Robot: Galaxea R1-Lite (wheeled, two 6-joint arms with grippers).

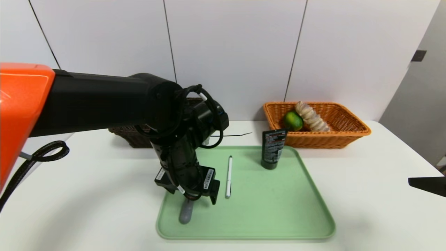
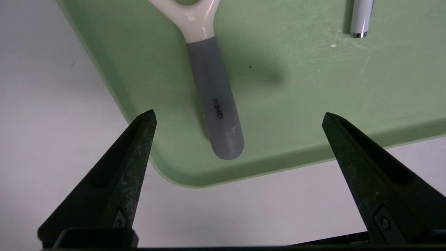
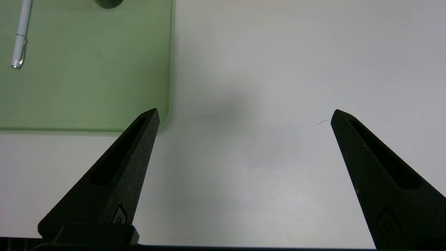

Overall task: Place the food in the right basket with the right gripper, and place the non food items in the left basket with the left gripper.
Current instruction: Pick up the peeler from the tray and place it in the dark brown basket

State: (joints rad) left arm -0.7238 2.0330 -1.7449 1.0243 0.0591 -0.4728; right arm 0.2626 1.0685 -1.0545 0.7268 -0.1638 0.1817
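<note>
The left gripper (image 2: 238, 116) hangs over the near left corner of the green tray (image 1: 285, 223), pointing steeply down, its two black fingers (image 2: 136, 146) spread wide with nothing between them. Below that gap lies the peeler (image 2: 214, 101): the grey handle runs toward the tray's rounded corner and ends just inside the raised rim, while the white fork reaches up out of the wrist picture. From the head view only the handle's tip (image 1: 186, 213) shows under the arm, so the head of the peeler is hidden there. Both fingertips stand over the tray floor, inside the rim.

The pen (image 1: 228, 176) lies flat on the tray just beside the gripper on its right, running front to back, apart from the peeler. The black tube (image 1: 273, 149) stands upright on its cap near the tray's far edge, well apart from the pen — the near right part of the tray floor is open.

The orange basket (image 1: 348, 134) sits beyond the tray's far right corner and holds the lime (image 1: 292, 121) and the bread loaf (image 1: 311, 116), touching each other. The dark basket (image 1: 129, 134) is mostly hidden behind the left arm; what is inside I cannot tell.

The right gripper (image 3: 244, 116) is held above bare table to the right of the tray — fingers wide apart, empty, one fingertip over the tray's near right corner.
</note>
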